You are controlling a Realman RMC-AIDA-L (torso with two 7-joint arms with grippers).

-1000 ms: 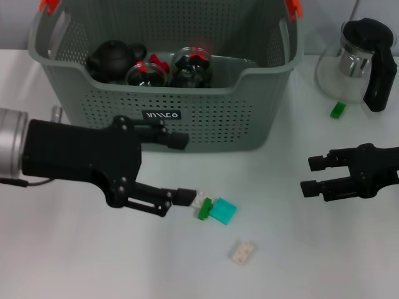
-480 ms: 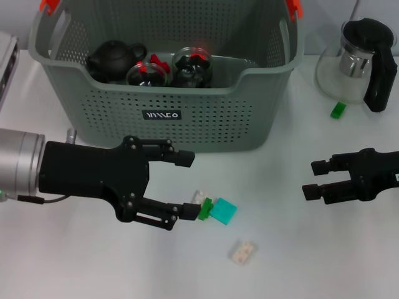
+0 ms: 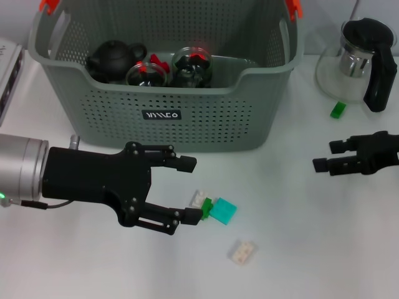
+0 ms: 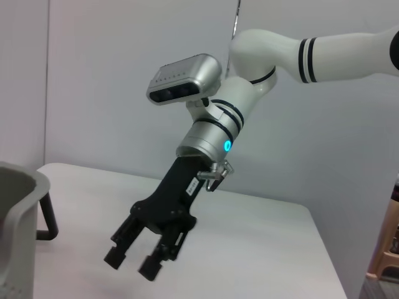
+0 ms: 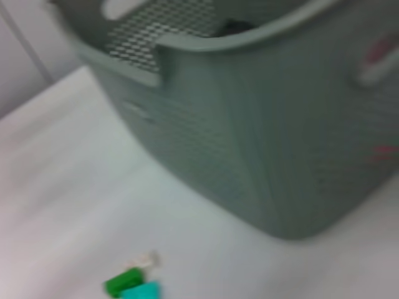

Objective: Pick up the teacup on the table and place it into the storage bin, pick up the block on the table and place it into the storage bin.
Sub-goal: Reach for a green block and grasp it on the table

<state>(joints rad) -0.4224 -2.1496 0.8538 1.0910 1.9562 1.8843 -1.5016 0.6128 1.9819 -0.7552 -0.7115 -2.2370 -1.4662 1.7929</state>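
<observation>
Two tools in view. Left tool [image 3: 190, 190] spread wide above the tabletop [image 3: 312, 249], its lower finger near the small green block [image 3: 206, 208] in a cluster with a white piece [image 3: 199, 198] and teal block [image 3: 223, 210], at the bin's [image 3: 168, 93] 6 o'clock. Teapot and glass cups already sit in the bin. Best approach: centre the fingers on one block only, close gently, lift clear of the rim. Since a second ago the left tool has edged toward 5 o'clock; right tool [image 3: 324, 157], open and empty, has drawn back toward 1 o'clock.
</observation>
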